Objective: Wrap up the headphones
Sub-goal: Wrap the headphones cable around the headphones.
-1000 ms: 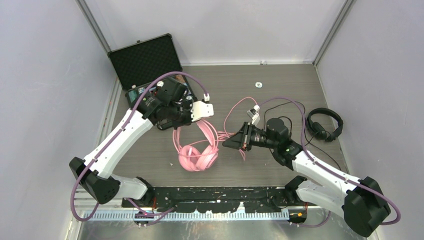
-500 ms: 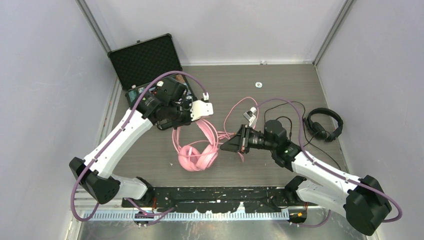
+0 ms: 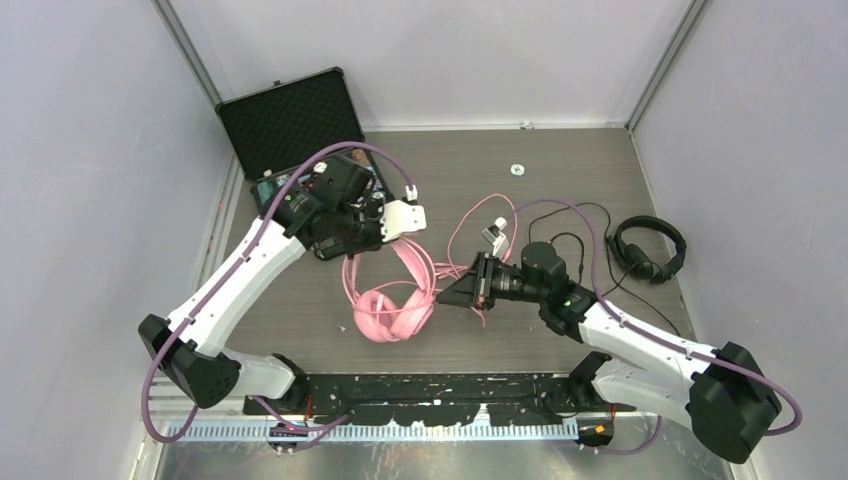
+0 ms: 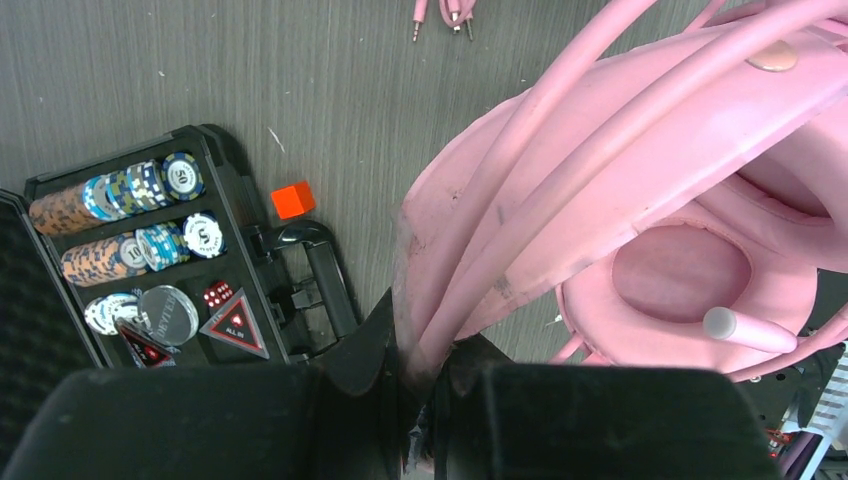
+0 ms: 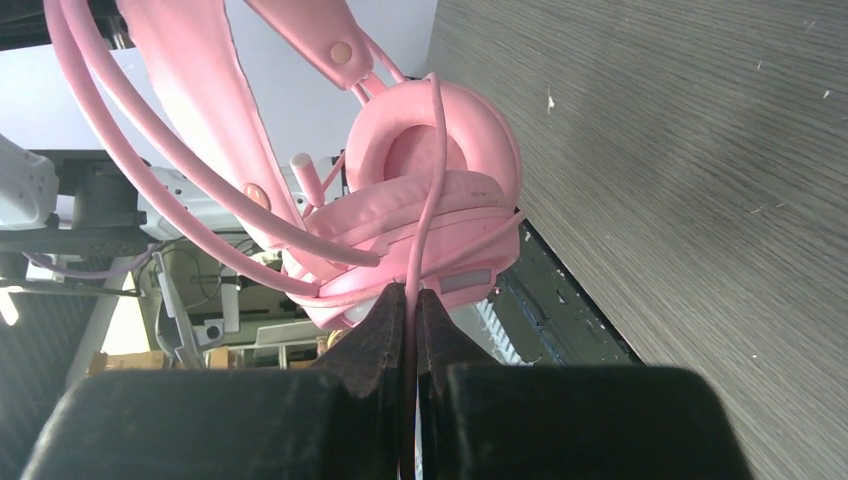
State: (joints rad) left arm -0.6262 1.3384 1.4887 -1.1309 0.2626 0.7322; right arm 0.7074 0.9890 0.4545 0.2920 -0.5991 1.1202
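While your left gripper [image 4: 425, 372] has its fingers pressed against the pink headset [image 3: 396, 312], you can see from the left wrist view that they pinch the padded headband together with the two thin pink tubes of the headset's frame [image 3: 470, 222]. The headset sits in the middle of the table towards the near edge, between your two arms. Its ear cups are low and on the near side of the headband, but you cannot tell whether they touch the table [image 3: 560, 160].

Your right gripper [image 5: 410, 318] comes in from the right. Its fingers are closed tightly on a single strand of the pink cable, just beside the ear cups. Further cable runs in loose loops over the headband and out to the far right of the headset, and its plugs [image 4: 440, 12] lie on the table.

Look right for the black headset [image 3: 649, 250], which lies flat near the right edge with its thin black cable [image 3: 560, 210] curling left behind your right arm.

At the far left an open black case [image 3: 290, 120] holds poker chips [image 4: 130, 200]. A small orange cube [image 4: 293, 200] rests just beside its handle.
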